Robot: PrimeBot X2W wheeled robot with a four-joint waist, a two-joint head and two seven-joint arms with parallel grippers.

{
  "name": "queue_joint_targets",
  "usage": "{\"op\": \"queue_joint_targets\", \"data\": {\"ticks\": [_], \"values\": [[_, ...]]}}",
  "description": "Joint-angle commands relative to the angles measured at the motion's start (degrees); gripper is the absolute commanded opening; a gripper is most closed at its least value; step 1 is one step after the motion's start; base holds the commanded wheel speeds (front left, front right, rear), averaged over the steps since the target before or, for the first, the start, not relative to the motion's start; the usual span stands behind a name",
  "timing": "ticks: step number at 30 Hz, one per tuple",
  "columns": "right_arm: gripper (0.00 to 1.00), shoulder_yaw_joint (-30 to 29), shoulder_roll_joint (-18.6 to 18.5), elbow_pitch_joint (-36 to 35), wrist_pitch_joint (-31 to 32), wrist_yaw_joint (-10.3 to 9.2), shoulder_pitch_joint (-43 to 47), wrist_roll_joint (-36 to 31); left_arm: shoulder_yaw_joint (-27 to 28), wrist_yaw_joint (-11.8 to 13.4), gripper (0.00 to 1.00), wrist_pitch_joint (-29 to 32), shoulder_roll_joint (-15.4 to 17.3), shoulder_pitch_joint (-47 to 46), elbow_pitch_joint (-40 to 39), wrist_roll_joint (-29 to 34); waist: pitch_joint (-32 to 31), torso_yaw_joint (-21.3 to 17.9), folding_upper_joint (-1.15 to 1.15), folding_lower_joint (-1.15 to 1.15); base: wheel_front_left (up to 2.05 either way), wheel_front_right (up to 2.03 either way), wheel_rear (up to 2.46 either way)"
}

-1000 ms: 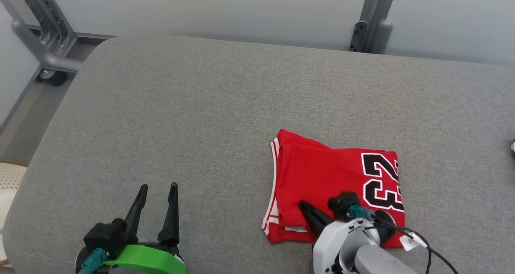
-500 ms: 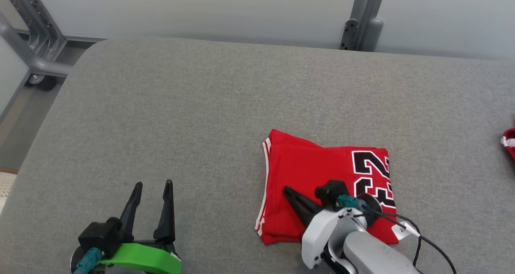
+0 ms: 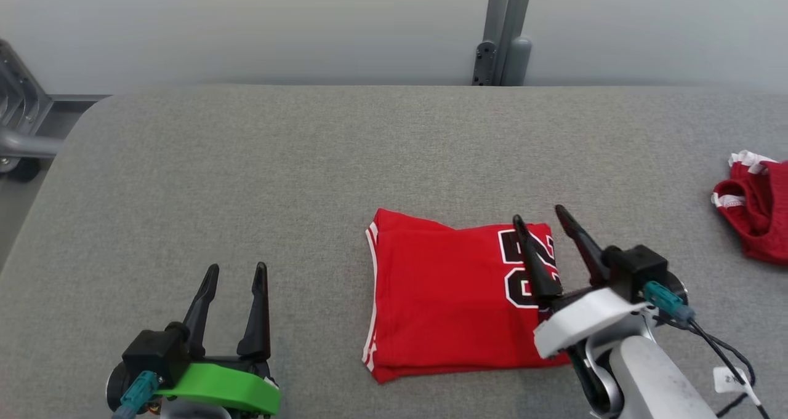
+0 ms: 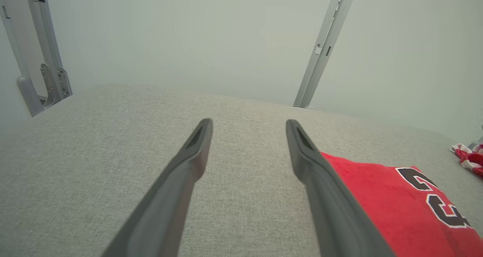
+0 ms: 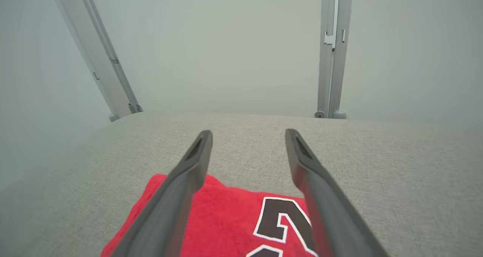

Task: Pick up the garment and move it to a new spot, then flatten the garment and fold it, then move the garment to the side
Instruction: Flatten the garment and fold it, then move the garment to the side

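Red folded garment (image 3: pixel 449 302) looks soft, light and floppy (best grabbed by a thick folded edge). Right gripper (image 3: pixel 537 213) and left gripper (image 3: pixel 237 266) are both wide open, holding nothing.

Two garments: folded jersey (image 3: pixel 449 302), crumpled heap (image 3: pixel 760 213). Two hands: left hand (image 3: pixel 237 266), right hand (image 3: pixel 538 213).

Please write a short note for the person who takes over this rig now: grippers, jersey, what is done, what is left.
Left gripper: open, empty, over bare table, left of the jersey.
Right gripper: open, empty, over the jersey's number.
Jersey: folded flat, right of the table's centre. Another red garment lies far right.
Done: the fold.
Left: perhaps the move aside; I cannot tell if this spot counts.
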Motion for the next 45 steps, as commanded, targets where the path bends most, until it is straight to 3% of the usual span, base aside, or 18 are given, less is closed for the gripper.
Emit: {"op": "queue_joint_targets", "data": {"ticks": [1, 10, 31, 37, 45], "values": [[1.00, -1.78, 0.10, -1.62, -0.13, -0.01, 1.91, -0.87, 0.23, 0.42, 1.00, -0.16, -0.17, -0.34, -0.27, 0.48, -0.96, -1.57, 0.00, 0.00, 0.00, 0.00, 0.00], [1.00, -9.55, 1.03, -9.43, -0.13, -0.01, 11.07, -2.37, 2.11, 0.85, 1.00, -0.16, -1.20, 3.25, -1.15, 2.08, -2.37, -3.99, 0.00, 0.00, 0.00, 0.00, 0.00], [1.00, -10.83, 1.04, -9.26, -0.03, -0.01, 13.13, -1.87, 5.73, -1.53, 1.00, -0.16, -3.75, 6.66, -0.33, 5.94, -2.91, -3.99, 0.00, 0.00, 0.00, 0.00, 0.00], [1.00, -12.31, 0.82, -8.71, 7.24, -0.01, 9.73, -4.36, 5.92, -2.19, 1.00, -0.16, -4.21, 5.80, -0.04, 6.40, -1.44, -3.03, 0.00, 0.00, 0.00, 0.00, 0.00], [1.00, -10.39, -1.47, -1.87, 20.81, -0.01, 4.68, 0.55, 5.49, -2.84, 1.00, -0.16, -5.09, 3.45, 0.40, 7.10, 2.97, -0.14, 0.00, 0.00, 0.00, 0.00, 0.00]]}}
